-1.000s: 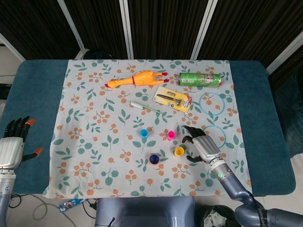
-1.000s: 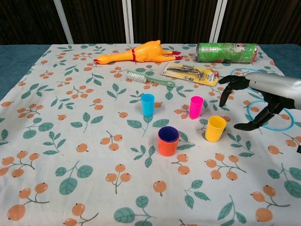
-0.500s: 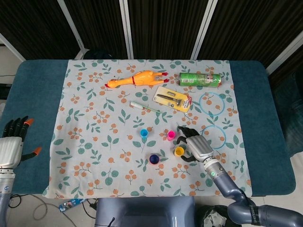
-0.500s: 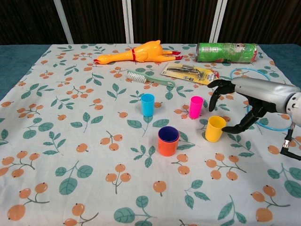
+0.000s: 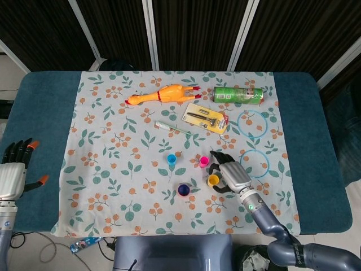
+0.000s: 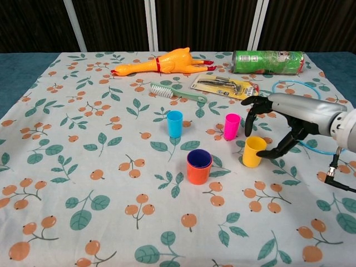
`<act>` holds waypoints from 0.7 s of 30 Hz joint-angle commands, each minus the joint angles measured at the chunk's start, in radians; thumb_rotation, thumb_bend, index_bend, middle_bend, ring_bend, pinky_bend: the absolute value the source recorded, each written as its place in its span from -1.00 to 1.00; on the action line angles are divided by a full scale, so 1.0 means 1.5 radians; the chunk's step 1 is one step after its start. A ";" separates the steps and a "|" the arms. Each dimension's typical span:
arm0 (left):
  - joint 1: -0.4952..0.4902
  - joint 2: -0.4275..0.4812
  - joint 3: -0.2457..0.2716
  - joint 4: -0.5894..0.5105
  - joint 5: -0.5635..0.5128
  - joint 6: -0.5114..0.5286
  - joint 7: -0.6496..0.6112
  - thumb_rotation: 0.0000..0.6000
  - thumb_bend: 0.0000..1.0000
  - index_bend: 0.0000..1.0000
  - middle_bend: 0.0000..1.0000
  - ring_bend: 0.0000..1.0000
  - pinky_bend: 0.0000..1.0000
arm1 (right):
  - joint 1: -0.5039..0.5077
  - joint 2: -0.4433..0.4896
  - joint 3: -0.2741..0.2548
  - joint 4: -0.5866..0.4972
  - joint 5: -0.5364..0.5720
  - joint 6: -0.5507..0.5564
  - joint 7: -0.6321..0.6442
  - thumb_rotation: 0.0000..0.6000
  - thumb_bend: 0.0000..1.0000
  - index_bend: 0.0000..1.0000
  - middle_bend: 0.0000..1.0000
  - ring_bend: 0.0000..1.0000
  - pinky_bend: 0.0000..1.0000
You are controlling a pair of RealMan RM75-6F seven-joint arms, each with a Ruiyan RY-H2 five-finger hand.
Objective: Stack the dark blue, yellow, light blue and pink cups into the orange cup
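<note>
The orange cup (image 6: 198,174) stands near the middle of the cloth with the dark blue cup (image 6: 199,158) nested in it; from the head view they show as a dark blue rim (image 5: 184,189). Behind stand the light blue cup (image 6: 174,123) and the pink cup (image 6: 231,126). The yellow cup (image 6: 254,152) (image 5: 213,180) stands upright to the right of the orange one. My right hand (image 6: 289,119) (image 5: 228,175) is at the yellow cup, fingers arched over its far side and thumb by its right side, not closed on it. My left hand (image 5: 14,172) hovers with fingers apart over the table's left end.
At the back of the floral cloth (image 6: 83,167) lie a rubber chicken (image 6: 164,61), a green can (image 6: 267,60), a green brush (image 6: 175,92) and a carded tool pack (image 6: 225,86). Two blue rings (image 5: 252,124) lie to the right, behind my right hand.
My right hand has moved left to the yellow cup, and its fingers now bracket the cup. The cups and my left hand have stayed put.
</note>
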 commanded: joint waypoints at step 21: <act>0.008 -0.001 -0.014 0.000 0.006 -0.003 0.002 1.00 -0.71 -0.76 -0.94 -1.00 -1.00 | 0.008 0.033 0.003 -0.057 -0.017 0.017 0.003 1.00 -0.36 0.02 -0.91 -0.81 -0.72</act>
